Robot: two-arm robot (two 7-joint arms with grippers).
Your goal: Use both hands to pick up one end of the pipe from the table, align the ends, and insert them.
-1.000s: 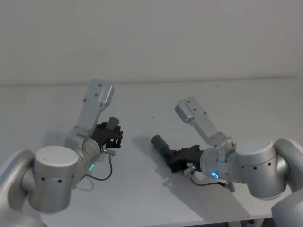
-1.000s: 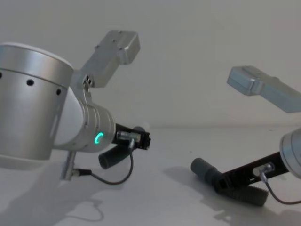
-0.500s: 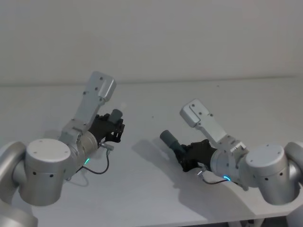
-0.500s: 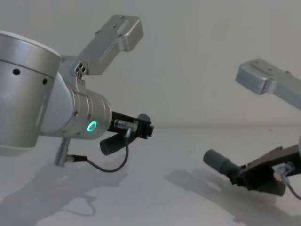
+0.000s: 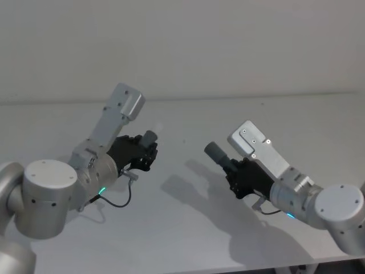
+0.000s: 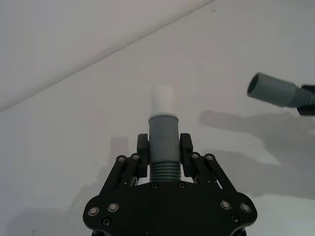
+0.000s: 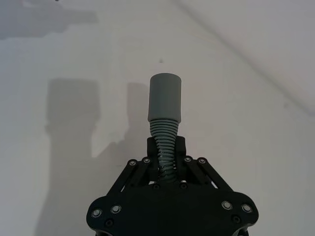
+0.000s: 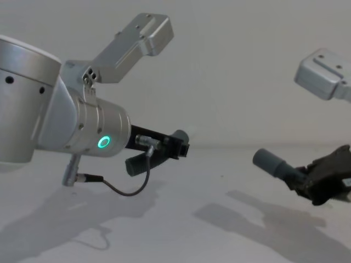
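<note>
My left gripper (image 5: 144,152) (image 6: 164,147) (image 8: 176,147) is shut on the smooth cuff of one dark grey pipe piece (image 6: 163,147), held above the white table (image 5: 188,228). Its narrow white tip (image 6: 162,100) points out past the grey cuff (image 5: 149,137). Off to the right, my right gripper (image 5: 236,171) (image 7: 166,147) (image 8: 307,178) is shut on the other ribbed pipe piece (image 7: 164,147), also lifted. That piece's wide grey socket cuff (image 5: 215,152) (image 7: 165,97) (image 8: 269,161) (image 6: 271,90) faces toward the left piece. A gap separates the two ends.
A plain pale wall (image 5: 182,45) rises behind the table's far edge. The arms' shadows (image 5: 188,185) lie on the white surface between and below the grippers. A black cable (image 8: 123,189) loops under the left wrist.
Both grippers have lifted their pipe pieces off the table. The right piece rose and swung up to the right; the left piece moved right, toward the other.
</note>
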